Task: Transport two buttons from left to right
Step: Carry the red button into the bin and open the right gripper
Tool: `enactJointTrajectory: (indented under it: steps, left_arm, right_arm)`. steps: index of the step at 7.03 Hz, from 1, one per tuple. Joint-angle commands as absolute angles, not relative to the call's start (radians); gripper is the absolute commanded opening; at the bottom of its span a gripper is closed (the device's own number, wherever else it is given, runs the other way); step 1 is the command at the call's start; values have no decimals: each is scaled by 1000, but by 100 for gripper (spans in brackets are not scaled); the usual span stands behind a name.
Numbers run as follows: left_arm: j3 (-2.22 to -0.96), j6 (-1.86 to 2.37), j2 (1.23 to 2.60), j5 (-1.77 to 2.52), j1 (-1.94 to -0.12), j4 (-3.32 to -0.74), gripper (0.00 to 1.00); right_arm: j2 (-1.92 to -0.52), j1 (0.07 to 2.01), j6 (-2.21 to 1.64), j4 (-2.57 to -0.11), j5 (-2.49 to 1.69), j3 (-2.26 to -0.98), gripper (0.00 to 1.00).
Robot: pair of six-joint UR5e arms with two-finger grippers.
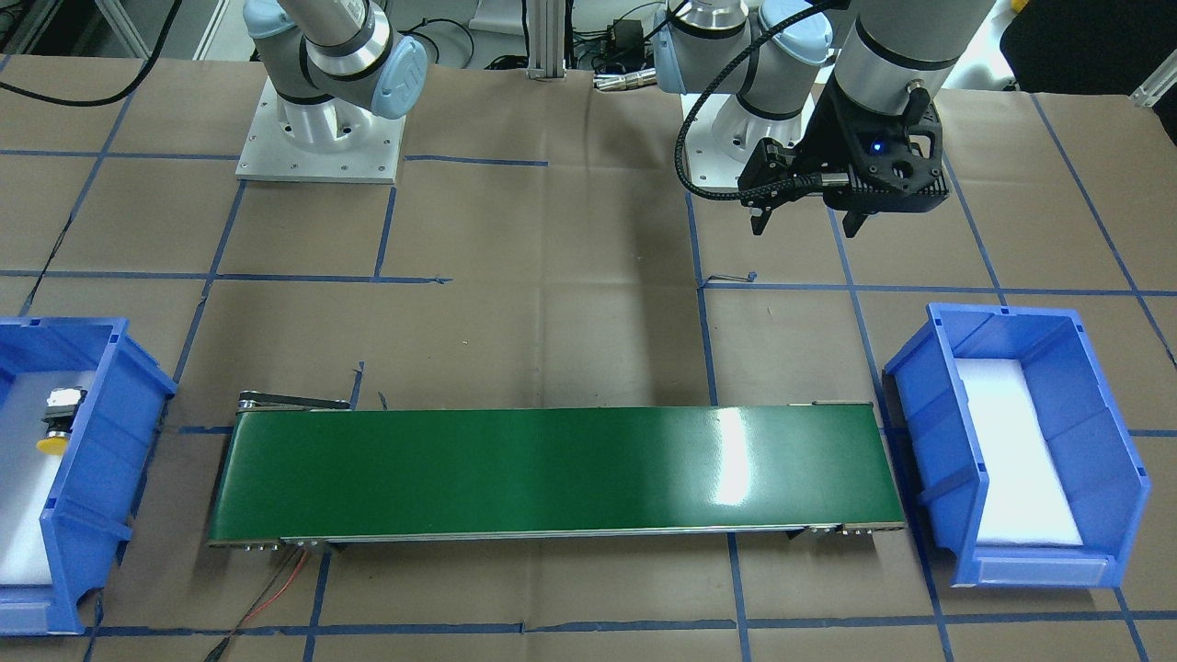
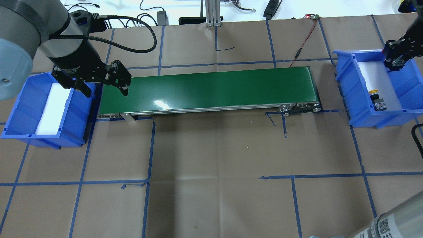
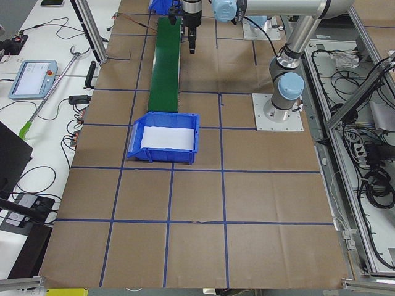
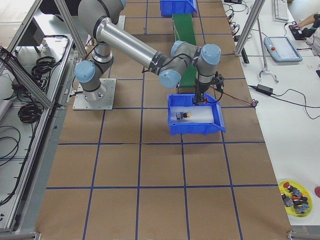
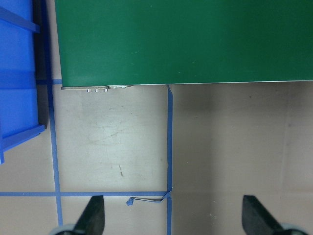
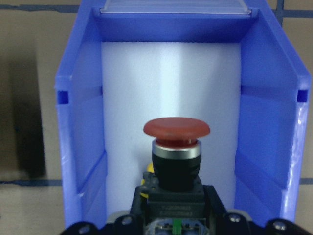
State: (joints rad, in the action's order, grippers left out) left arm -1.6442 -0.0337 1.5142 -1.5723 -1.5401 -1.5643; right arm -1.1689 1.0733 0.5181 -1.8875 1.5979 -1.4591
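Counter [image 2: 214,158]: brown paper, blue tape grid. Green conveyor belt [image 2: 214,89] runs 9-to-3 o'clock across the overhead view.

Left bin [image 2: 19,109], blue with a white liner, sits just beside the belt's 9 o'clock end. Only the liner shows inside it.

Right bin [image 2: 358,99], same type, sits near the belt's 3 o'clock end.

Left gripper [image 2: 105,90]: raised over the counter near the belt's 9 o'clock end. Fingers spread wide, nothing between them.

Right gripper [image 2: 394,62]: over the right bin, toward its 1 o'clock corner. Clamped on the black body of the red button [image 6: 176,129], cap pointing away from the wrist, white liner beyond it.

Yellow button [image 2: 375,96]: lying on its side on the right bin's liner, toward the 6 o'clock end, apart from the right gripper
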Motion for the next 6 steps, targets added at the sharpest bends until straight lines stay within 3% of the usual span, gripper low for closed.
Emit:
enactJointTrajectory:
  steps: [1,6]
  left_arm:
    - [-1644,-34,1514,-1572,-1540,-1565,100]
    - [-1643,-34,1514,-1572,-1540,-1563,100]
  right_arm:
    - [-1076,1065,537,-1997,1598,-1466,6]
    - [-977,1072,537,-2079,1594,-1479,7]
